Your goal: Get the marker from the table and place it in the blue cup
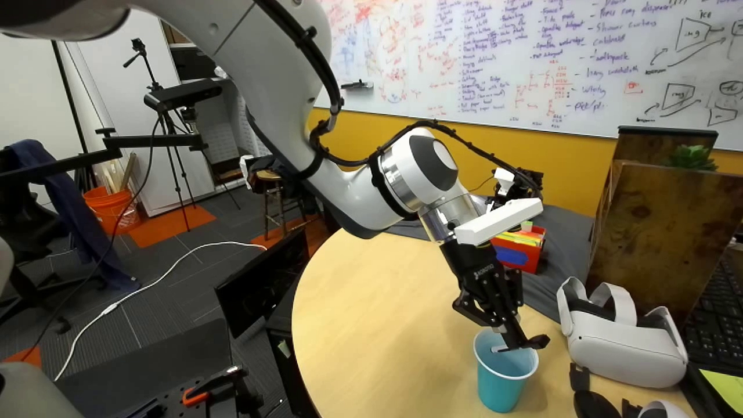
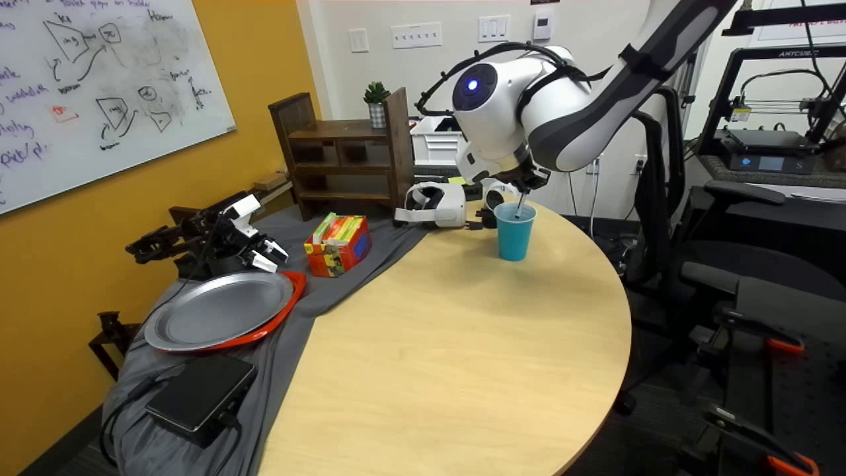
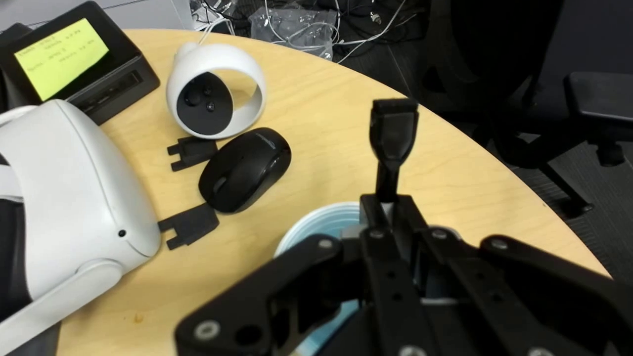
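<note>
The black two-finger gripper (image 1: pixel 514 341), lettered ROBOTIQ in white, is clamped narrow on the marker (image 3: pixel 393 129), a thin stick with a flared black end; in an exterior view a whitish section (image 1: pixel 498 349) shows on the other side of the fingertips. The marker is held tilted at the mouth of the light-blue tapered cup (image 1: pixel 502 388), black end projecting past the rim. From where I stand, I cannot tell how far the whitish section sits below the rim. The cup stands upright on the round light-tan wooden table (image 2: pixel 429 370), near the white plastic headset (image 1: pixel 627 354) and the black computer mouse (image 3: pixel 245 170); the mouse's mark is too small to read.

Legible markings: the black-framed 3D printer (image 2: pixel 770 142) reads ANYCUBIC; the large whiteboard (image 1: pixel 429 58) carries a purple handwritten list (image 1: pixel 554 43) including "toothpaste", plus "ice" above a black-line diagram (image 1: pixel 691 33). The yellow paper note (image 3: pixel 61 58), on the black box-shaped device (image 3: pixel 111 91) beside the headset, bears handwriting too blurred to read.
</note>
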You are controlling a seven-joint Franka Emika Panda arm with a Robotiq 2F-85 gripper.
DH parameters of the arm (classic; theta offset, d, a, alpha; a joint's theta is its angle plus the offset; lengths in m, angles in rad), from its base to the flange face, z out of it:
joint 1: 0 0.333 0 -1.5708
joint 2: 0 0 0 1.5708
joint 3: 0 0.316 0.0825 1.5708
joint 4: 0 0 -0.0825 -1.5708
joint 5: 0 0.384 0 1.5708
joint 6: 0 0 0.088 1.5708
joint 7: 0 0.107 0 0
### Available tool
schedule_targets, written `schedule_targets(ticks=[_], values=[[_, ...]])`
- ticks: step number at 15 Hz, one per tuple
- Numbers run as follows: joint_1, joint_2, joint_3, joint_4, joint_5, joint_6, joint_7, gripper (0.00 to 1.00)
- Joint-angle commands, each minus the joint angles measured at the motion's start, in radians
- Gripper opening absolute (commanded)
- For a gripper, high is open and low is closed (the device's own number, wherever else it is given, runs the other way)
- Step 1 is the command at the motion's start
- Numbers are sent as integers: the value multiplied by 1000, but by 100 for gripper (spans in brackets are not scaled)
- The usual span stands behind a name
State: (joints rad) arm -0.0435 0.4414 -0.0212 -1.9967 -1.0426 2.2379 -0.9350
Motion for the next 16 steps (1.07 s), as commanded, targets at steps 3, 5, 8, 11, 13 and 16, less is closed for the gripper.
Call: schedule_targets(ticks=[3, 5, 8, 11, 13, 16], values=[[3, 34, 5, 30, -21, -8, 28, 3], [3, 43, 5, 33, -21, -9, 29, 3], [5, 53, 4, 37, -23, -9, 32, 3], [6, 62, 4, 41, -24, -11, 35, 3], [6, 67, 4, 42, -24, -13, 34, 3], [7, 70, 4, 41, -24, -15, 35, 44]])
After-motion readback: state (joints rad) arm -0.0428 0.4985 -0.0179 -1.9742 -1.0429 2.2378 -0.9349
